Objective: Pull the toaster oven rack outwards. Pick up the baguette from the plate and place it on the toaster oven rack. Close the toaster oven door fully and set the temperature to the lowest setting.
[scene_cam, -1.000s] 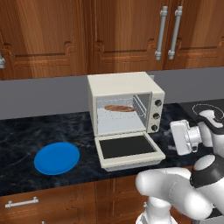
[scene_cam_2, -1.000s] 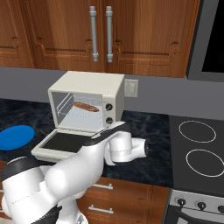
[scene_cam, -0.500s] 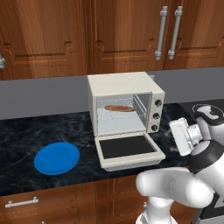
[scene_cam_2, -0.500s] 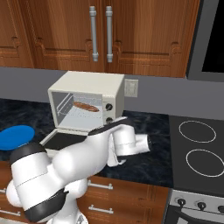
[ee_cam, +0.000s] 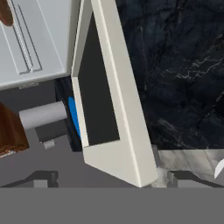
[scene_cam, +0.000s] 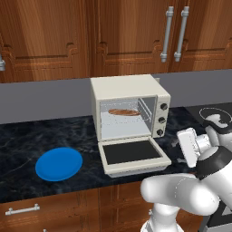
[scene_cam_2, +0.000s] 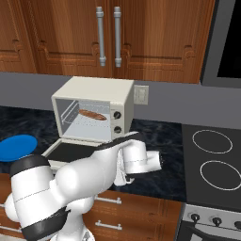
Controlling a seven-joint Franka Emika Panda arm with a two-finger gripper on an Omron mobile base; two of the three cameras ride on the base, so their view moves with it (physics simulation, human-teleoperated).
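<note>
While the toaster oven door [scene_cam: 133, 154] lies flat on dark marbled counter [scene_cam: 27, 140] (wood cabinets [scene_cam: 45, 36] above), end effector [ee_cam: 107, 179] gapes wide.

Counter [scene_cam: 18, 140]: dark marbled stone over wooden drawers. On it: cream toaster oven [scene_cam: 129, 108] against the grey backsplash, its toaster oven door [scene_cam: 132, 154] dropped flat toward the front edge; bright blue plate [scene_cam: 59, 163], bare, well left of the oven.
</note>
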